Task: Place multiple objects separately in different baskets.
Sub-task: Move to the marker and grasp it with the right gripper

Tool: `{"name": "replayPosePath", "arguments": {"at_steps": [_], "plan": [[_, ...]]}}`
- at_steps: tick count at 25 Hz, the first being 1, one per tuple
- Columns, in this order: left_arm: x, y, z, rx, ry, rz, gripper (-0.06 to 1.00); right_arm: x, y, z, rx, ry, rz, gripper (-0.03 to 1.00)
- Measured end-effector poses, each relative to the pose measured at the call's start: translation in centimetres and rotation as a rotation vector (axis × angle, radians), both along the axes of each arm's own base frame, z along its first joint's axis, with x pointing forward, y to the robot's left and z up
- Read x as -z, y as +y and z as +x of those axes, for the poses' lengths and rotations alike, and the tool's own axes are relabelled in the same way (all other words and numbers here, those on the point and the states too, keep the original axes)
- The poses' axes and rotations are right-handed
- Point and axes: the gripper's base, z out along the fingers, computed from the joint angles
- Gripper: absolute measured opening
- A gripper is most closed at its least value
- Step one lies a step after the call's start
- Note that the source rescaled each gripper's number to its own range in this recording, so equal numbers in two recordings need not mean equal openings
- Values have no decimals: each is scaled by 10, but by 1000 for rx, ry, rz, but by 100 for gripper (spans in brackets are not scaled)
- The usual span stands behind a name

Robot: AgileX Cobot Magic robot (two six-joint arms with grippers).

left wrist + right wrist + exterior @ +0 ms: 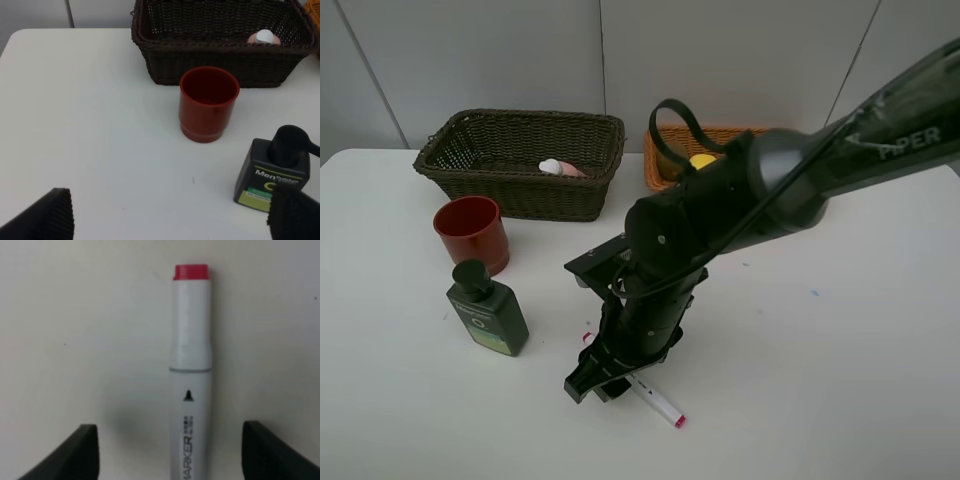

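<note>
Two jaws of the right claw (170, 455) stand partly apart on either side of the white marker with the red cap (655, 402), gripping nothing; the marker lies flat on the white surface (820, 380) in the lower middle of the high view. Being round and smooth, it would probably roll or skid away if one jaw met it first, and if pinched near its end it could pivot and drop. Off to the left, the squat dark green bottle (488, 315) and the red cup (470, 232) stand close enough that a wide swing might tip them. The left claw (170, 220) gapes fully and is empty. Farther back, the dark olive wicker basket (520, 195) holds the pink bottle (560, 168) and the orange-tan basket (658, 172) the yellow lemon (702, 160); a low carry could catch either rim.
</note>
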Motion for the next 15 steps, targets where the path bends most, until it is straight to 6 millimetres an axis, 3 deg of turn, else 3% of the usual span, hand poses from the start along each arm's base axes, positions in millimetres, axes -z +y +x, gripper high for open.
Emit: {"name": "replayPosePath", "arguments": {"at_steps": [15], "plan": [[0,0,0,0,0,0,100,0,1,1,1,-7,7,58]]}}
